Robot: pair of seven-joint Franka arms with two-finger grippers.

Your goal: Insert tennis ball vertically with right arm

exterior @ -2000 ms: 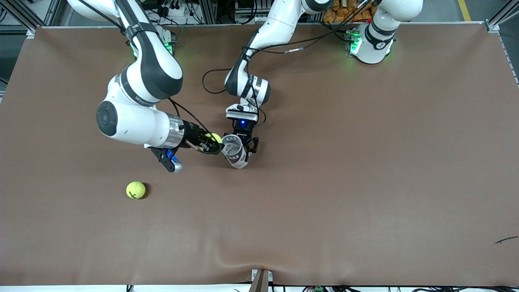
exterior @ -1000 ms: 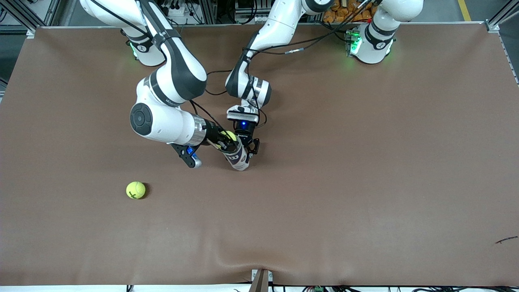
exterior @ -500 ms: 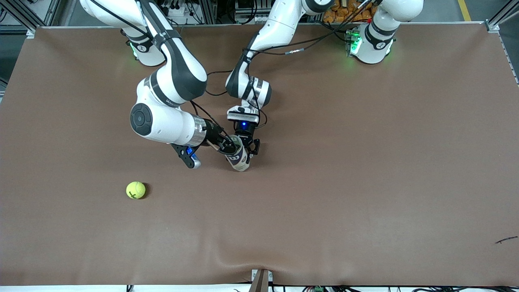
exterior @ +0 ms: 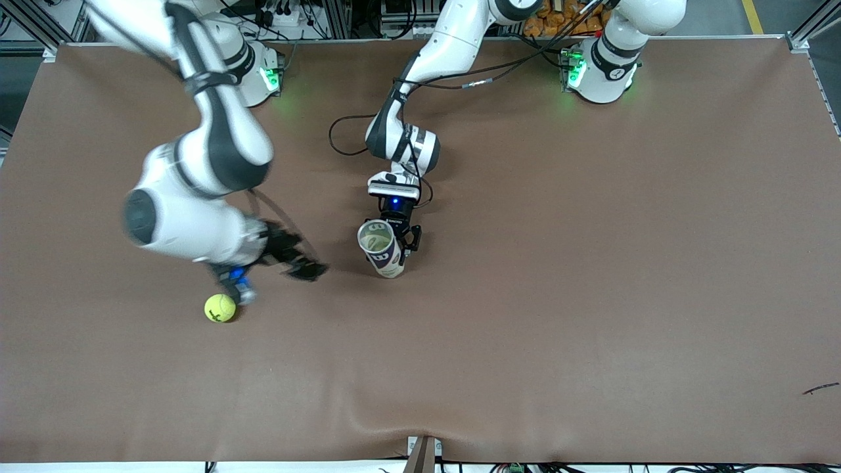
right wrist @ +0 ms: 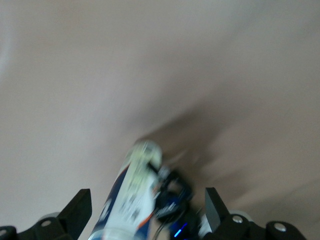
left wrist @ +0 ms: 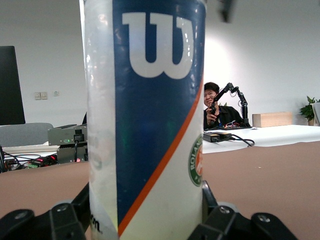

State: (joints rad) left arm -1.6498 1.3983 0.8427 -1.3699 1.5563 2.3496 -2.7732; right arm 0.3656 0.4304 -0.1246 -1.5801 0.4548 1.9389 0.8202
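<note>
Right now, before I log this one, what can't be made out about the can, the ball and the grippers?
- Inside of the upright blue-and-white tennis ball can: front view shows only its open mouth; contents hidden by the wall.
- Left gripper: left wrist view cuts its fingers at the edge; it clamps the can.
- Right gripper, open over the table: motion-blurred in front view.
- Loose yellow tennis ball: print too small.

- You have a brown mat [exterior: 591,295] covering the whole table.
- You see a plain white wall [left wrist: 280,50] past it.
- A grey chair [left wrist: 25,134] and a potted plant [left wrist: 311,107] stand by that wall.
</note>
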